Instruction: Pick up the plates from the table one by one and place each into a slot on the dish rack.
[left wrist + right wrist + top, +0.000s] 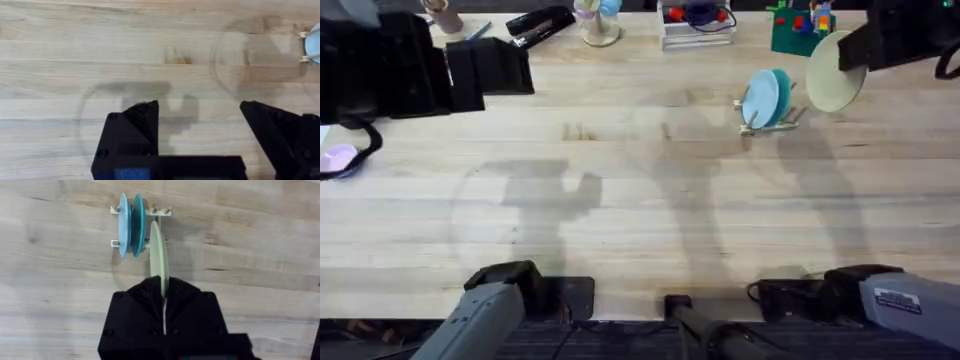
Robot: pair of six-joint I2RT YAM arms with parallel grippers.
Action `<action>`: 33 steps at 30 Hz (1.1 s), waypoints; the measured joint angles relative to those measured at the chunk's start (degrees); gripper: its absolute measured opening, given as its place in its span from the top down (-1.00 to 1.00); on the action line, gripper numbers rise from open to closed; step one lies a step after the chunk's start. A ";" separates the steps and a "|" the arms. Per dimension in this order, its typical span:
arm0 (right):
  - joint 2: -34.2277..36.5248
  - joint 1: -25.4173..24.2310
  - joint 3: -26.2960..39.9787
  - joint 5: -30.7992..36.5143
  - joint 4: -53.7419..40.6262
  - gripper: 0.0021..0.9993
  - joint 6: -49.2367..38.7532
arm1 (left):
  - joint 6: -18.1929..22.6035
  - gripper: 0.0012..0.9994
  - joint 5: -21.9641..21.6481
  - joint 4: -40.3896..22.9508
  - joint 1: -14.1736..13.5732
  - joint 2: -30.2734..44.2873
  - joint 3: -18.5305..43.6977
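Right gripper (164, 296) has its jaws clamped on the cream-yellow plate (159, 255) just beside the dish rack (150, 213), so a slightly off line probably clips the teal-blue plate (137, 225); left gripper (200, 117) hangs wide open, empty, over the tabletop (75, 50).

Pale wooden desk (640, 200) with visible grain and plank seams, light-wood dish rack (155, 212), light-blue plate (123, 225) beside teal-blue plate (137, 225), cream-yellow plate (834, 72), black right end effector (164, 311), black left end effector (200, 117)
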 joint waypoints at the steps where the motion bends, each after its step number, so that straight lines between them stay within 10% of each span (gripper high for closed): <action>1: 0.02 0.00 0.00 0.03 0.04 0.94 -0.10 | 0.00 -0.99 0.00 0.01 -0.01 0.00 0.00; 33: 1.42 -3.91 0.00 -1.07 0.49 0.95 -0.71 | 0.00 -0.99 0.00 -0.07 -0.01 -0.01 -0.01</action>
